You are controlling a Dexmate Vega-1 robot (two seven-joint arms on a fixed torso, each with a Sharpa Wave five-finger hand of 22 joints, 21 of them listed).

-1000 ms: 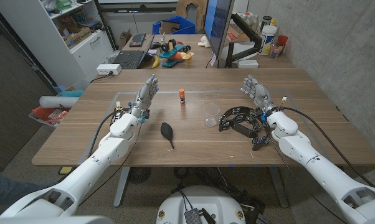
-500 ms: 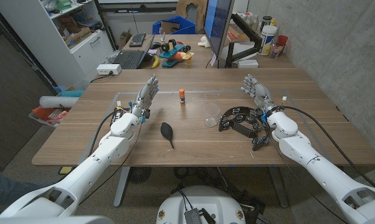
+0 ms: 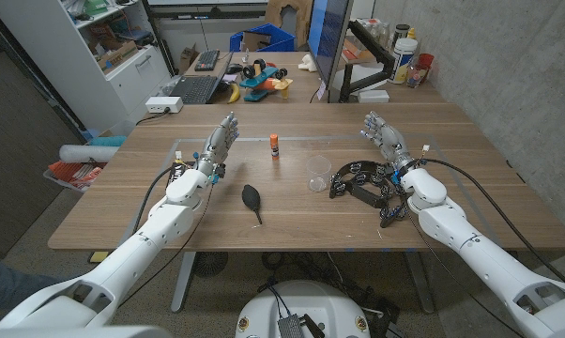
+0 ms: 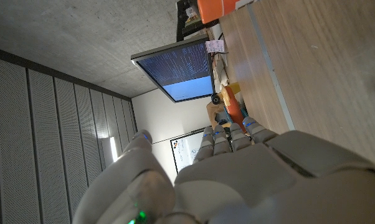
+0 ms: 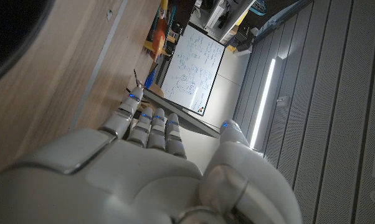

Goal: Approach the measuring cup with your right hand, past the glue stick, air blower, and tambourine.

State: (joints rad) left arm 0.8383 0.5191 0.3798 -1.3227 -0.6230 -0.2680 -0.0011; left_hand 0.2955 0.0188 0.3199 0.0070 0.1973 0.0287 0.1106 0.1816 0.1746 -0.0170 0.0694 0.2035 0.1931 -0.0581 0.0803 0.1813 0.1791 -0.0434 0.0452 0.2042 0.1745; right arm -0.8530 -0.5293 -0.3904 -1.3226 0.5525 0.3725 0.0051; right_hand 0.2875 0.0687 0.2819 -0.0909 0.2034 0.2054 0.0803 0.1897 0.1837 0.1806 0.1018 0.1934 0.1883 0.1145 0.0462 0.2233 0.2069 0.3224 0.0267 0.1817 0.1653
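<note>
The right hand (image 3: 384,137), fingers spread and empty, waits beyond the tambourine (image 3: 362,182) as the approach begins. The cup (image 3: 318,173) stands mid-table, between tambourine and glue stick (image 3: 275,145). Next, it likely must swing inward over the tambourine.

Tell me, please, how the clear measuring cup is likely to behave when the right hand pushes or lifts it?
The measuring cup looks thin, clear plastic, so probably light and apt to slide or tip when nudged. It stands upright and apparently empty, so little weight steadies it. Its smooth wall may slip in the right hand.
</note>
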